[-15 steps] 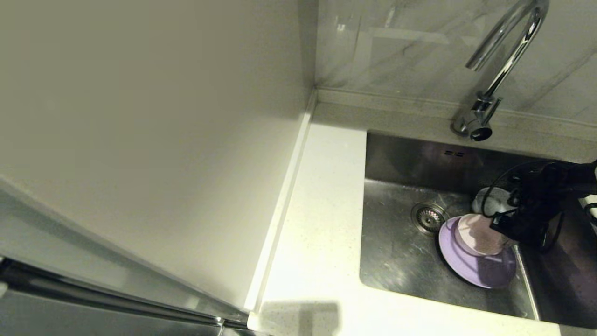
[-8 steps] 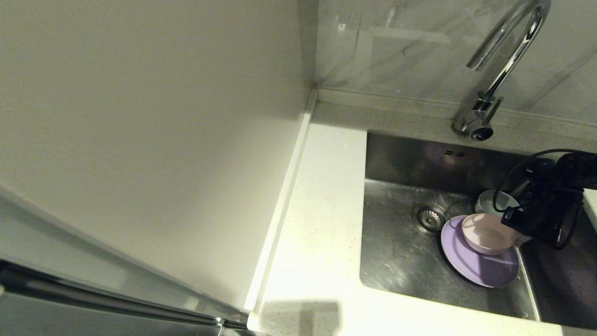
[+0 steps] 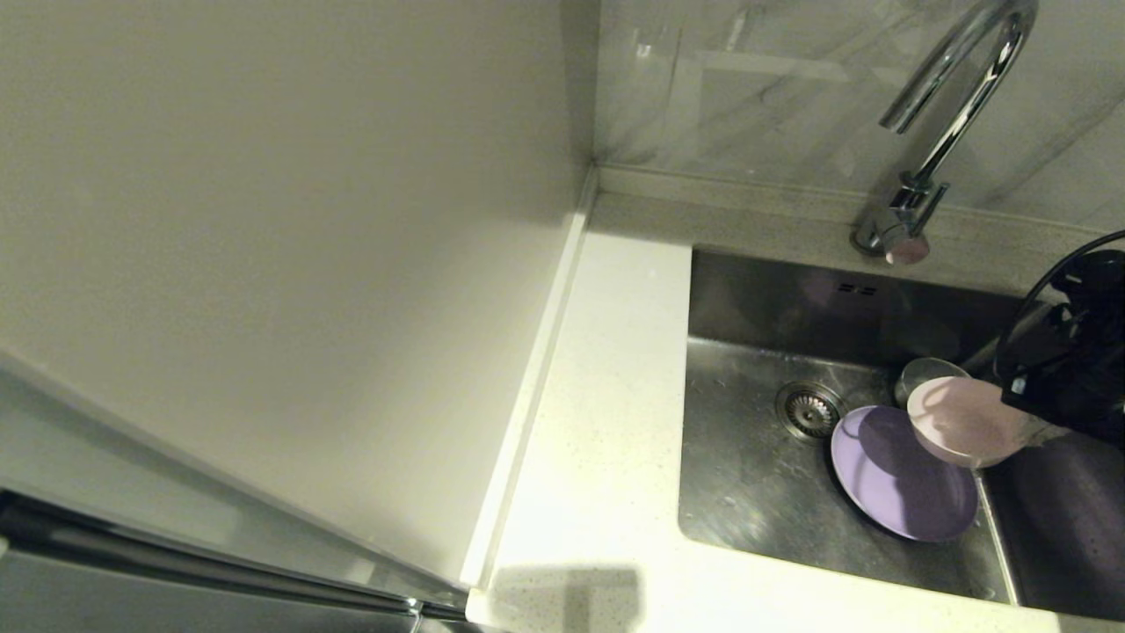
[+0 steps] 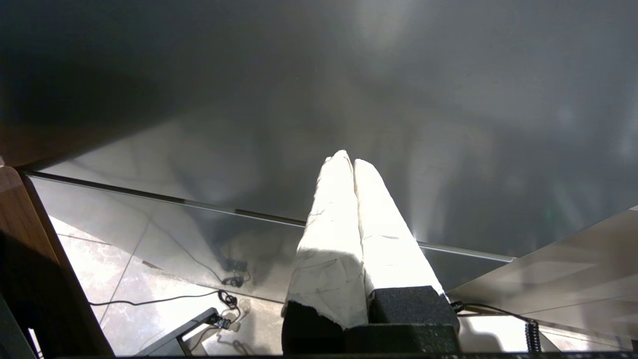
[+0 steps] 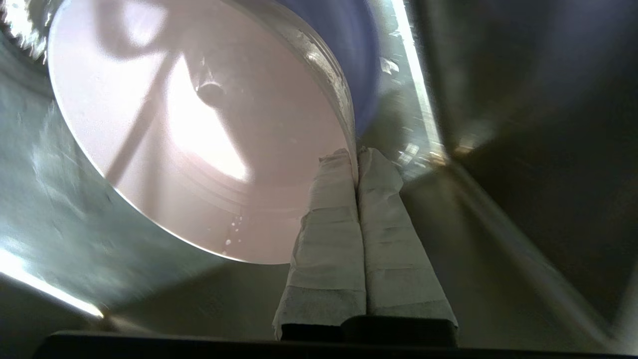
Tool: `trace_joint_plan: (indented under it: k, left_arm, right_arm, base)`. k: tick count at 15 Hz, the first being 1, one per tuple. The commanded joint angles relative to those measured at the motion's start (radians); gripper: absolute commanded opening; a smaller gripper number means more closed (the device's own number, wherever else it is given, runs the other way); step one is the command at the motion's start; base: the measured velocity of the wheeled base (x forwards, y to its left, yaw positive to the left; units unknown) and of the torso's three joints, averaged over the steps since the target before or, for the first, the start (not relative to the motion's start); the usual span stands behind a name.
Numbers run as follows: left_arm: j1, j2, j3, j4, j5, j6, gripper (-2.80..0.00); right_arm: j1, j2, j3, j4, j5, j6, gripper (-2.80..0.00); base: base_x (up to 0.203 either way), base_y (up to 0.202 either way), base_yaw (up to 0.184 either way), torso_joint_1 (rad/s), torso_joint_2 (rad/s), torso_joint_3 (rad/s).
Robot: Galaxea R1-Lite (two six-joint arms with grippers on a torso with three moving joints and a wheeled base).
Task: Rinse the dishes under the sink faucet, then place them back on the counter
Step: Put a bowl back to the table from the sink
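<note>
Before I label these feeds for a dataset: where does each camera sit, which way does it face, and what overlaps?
Head: high on the robot, looking down at the counter, sink, faucet; right gripper at the right edge.
Left wrist: behind the shut left gripper, facing a dark panel and floor.
Right wrist: behind the right gripper, pinching the pink bowl.
Shared: head and right wrist both show the pink bowl and lavender plate.

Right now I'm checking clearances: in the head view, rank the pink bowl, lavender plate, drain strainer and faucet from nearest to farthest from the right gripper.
1. Pink bowl, gripped at its rim by the right gripper.
2. Lavender plate, flat on the sink floor below the bowl.
3. Drain strainer, farther left.
4. Faucet, behind the sink.
</note>
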Motion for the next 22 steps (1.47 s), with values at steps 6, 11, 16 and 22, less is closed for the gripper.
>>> trace_joint_plan:
  k: [6,11,16,22]
  left_arm:
    - [0.0,0.0,0.003,0.0,0.0,0.0,-2.8]
    - [0.0,0.0,0.003,0.0,0.0,0.0,-2.8]
    - [0.0,0.0,0.003,0.0,0.0,0.0,-2.8]
    - [0.0,0.0,0.003,0.0,0.0,0.0,-2.8]
  right_arm:
    - [0.01,-0.428,0.076,-0.165,-0.161,-0.408,-2.8]
    - [0.013,-0.501,0.166,-0.743,-0.193,-0.726,-2.8]
    - [0.031,-0.539,0.326,-1.2,-0.198,-0.794,-2.8]
    - [0.029,-0.572,0.465,-1.801,-0.284,-0.793,-2.8]
  base:
    - [0.0,0.0,0.0,0.0,0.0,0.0]
    - [0.0,0.0,0.0,0.0,0.0,0.0]
    - [0.0,0.0,0.0,0.0,0.0,0.0]
    - [0.0,0.0,0.0,0.0,0.0,0.0]
